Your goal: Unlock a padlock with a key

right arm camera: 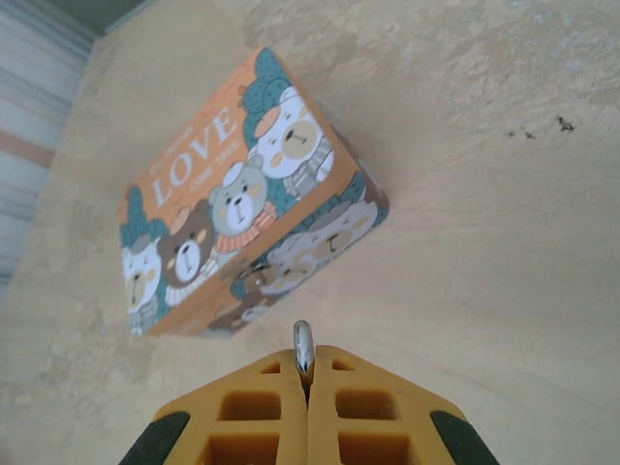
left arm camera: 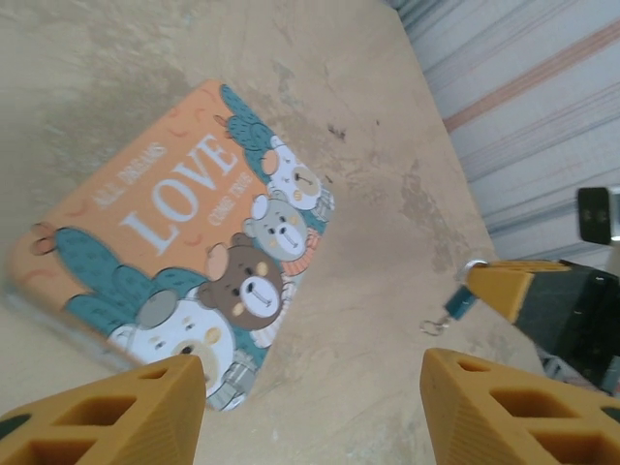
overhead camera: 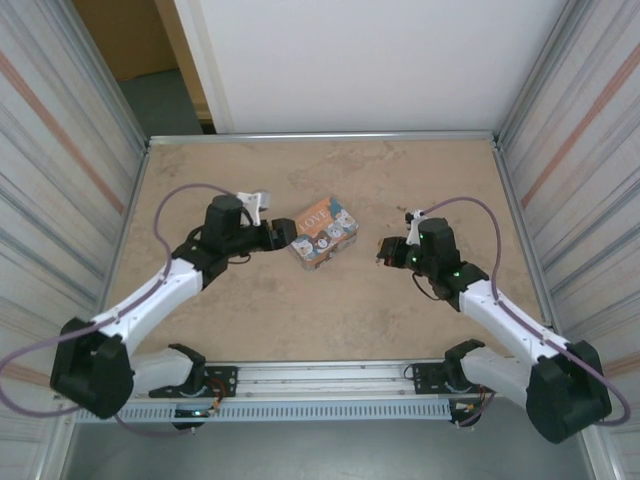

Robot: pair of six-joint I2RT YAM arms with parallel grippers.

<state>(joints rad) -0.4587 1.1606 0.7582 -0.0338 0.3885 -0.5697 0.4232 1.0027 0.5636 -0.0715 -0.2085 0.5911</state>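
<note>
Centrally, tin [overhead camera: 323,234], left claw [overhead camera: 284,236] alongside, tabletop [overhead camera: 300,310] open beyond

Bright, diffuse overhead light; the tin [right arm camera: 242,194] casts a soft shadow on the table [right arm camera: 484,242] (2 wrist views slightly blurry).

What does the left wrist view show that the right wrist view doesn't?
Left wrist view: the left pincer open, and across the table the right pincer with what looks like the blue padlock dangling at its tip. Right wrist view: the right pincer's fingers pressed shut, a silvery metal tip, probably the shackle, poking out between them, plus the side wall of the orange LOVE tin. Both: that tin, lid up, on the tan table.
</note>
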